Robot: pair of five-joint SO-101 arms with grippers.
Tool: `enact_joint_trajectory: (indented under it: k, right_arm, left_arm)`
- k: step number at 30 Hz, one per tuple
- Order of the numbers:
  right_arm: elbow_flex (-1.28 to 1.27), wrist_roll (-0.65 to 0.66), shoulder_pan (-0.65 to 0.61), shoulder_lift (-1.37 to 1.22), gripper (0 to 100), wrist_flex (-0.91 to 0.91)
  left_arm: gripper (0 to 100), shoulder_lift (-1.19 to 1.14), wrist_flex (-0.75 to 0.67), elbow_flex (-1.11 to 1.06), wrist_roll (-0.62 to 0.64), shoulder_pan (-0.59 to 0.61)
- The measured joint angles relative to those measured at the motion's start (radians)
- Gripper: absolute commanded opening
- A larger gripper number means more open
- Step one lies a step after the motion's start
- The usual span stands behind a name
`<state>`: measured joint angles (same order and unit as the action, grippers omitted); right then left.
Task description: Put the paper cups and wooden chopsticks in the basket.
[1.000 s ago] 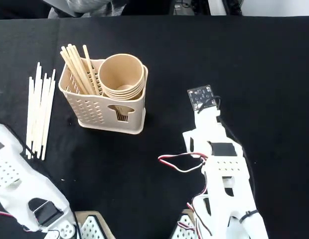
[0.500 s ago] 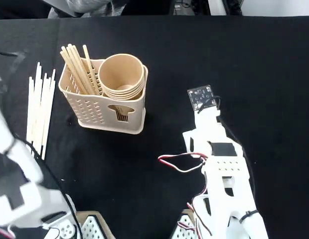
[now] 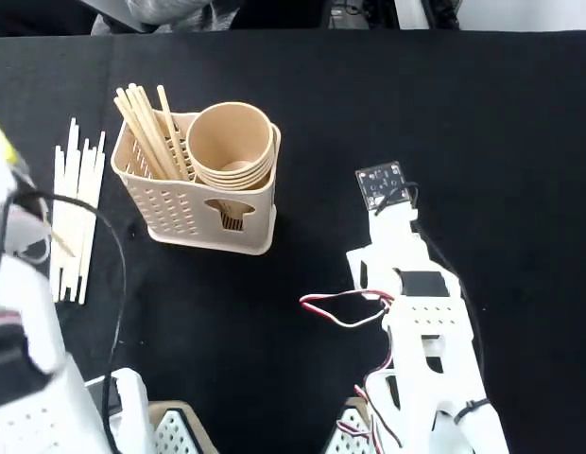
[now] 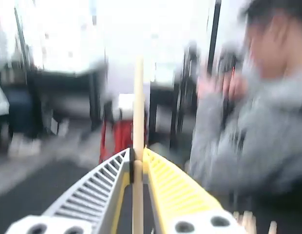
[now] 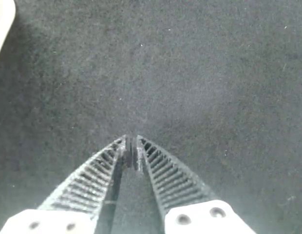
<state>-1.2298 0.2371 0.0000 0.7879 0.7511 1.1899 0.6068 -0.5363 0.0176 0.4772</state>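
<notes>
Chopstick (image 4: 138,97), one, clamped in left gripper (image 4: 137,153); right gripper (image 5: 131,142) closed; one basket (image 3: 189,213) holds stacked cups (image 3: 230,142).

Left arm (image 3: 28,331) blurred, cut by frame edge, hides part of loose chopsticks (image 3: 82,184).

The table (image 3: 501,113) has a plain black surface.

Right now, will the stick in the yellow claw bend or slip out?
Probably not bend: the chopstick sticks out straight past the left gripper, no droop, so it looks stiff. It could swivel or slip, since it's thin, smooth-looking and pinched at one spot. It's likely very light.
</notes>
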Motion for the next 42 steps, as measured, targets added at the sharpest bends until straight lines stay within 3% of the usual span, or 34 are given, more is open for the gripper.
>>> enact_joint_trajectory:
  k: [5,9,13,24,30,37,42]
  right_arm:
    - [0.0,0.0,0.0,0.0,2.8,0.0]
    - [0.0,0.0,0.0,0.0,2.8,0.0]
    - [0.0,0.0,0.0,0.0,2.8,0.0]
    - [0.0,0.0,0.0,0.0,2.8,0.0]
    - [0.0,0.0,0.0,0.0,2.8,0.0]
    - [0.0,0.0,0.0,0.0,2.8,0.0]
    - [0.0,0.0,0.0,0.0,2.8,0.0]
  left_arm:
    - [3,0.023,-0.127,0.092,0.028,-0.018]
    - [3,0.026,-0.18,0.124,0.155,-0.138]
    - [3,-0.018,-0.275,0.118,0.195,-0.233]
    - [3,-0.315,-0.334,0.097,0.207,-0.292]
    - [3,-0.411,-0.445,0.034,0.207,-0.288]
    - [3,-0.423,-0.454,-0.054,0.207,-0.308]
    - [8,-0.425,-0.454,-0.143,0.129,-0.37]
